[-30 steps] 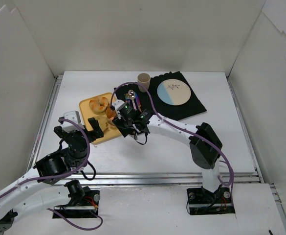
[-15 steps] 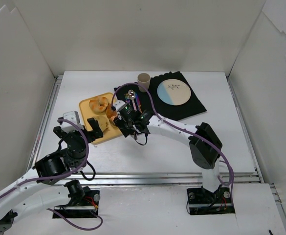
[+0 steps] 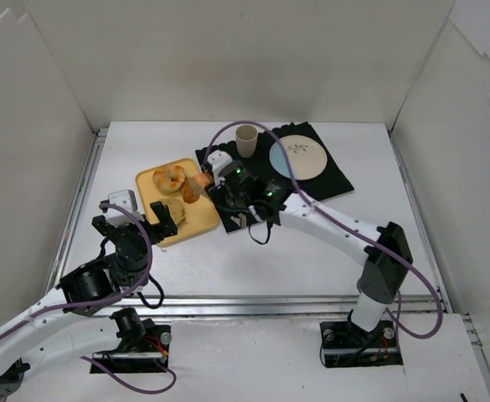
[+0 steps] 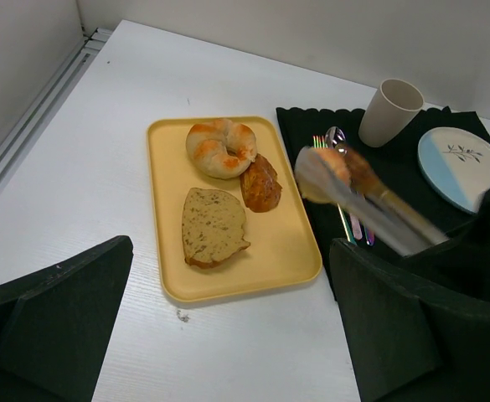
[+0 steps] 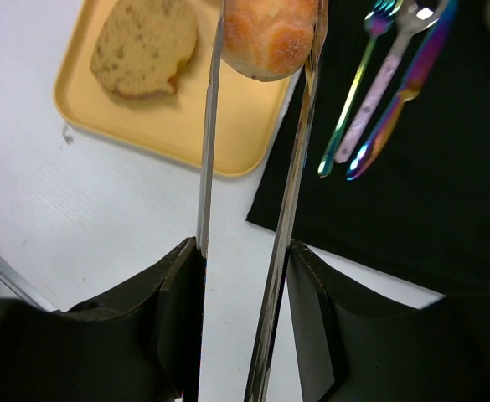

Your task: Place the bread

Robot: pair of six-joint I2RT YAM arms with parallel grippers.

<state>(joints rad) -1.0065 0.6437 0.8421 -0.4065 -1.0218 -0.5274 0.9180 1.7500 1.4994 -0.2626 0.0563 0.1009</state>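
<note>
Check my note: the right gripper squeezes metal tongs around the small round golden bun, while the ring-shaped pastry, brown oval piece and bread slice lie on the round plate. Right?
No: the ring-shaped pastry, brown oval piece and bread slice lie on the yellow rectangular tray, not the round plate, as the left wrist view shows. The rest holds.

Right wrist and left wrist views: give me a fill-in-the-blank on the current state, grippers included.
The right gripper holds ____, which pinch the bread.
The yellow tray carries ____ baked pieces.
The cup stands on the ____ mat.
The left gripper has its jaws ____.
Missing: tongs, three, black, open.
</note>
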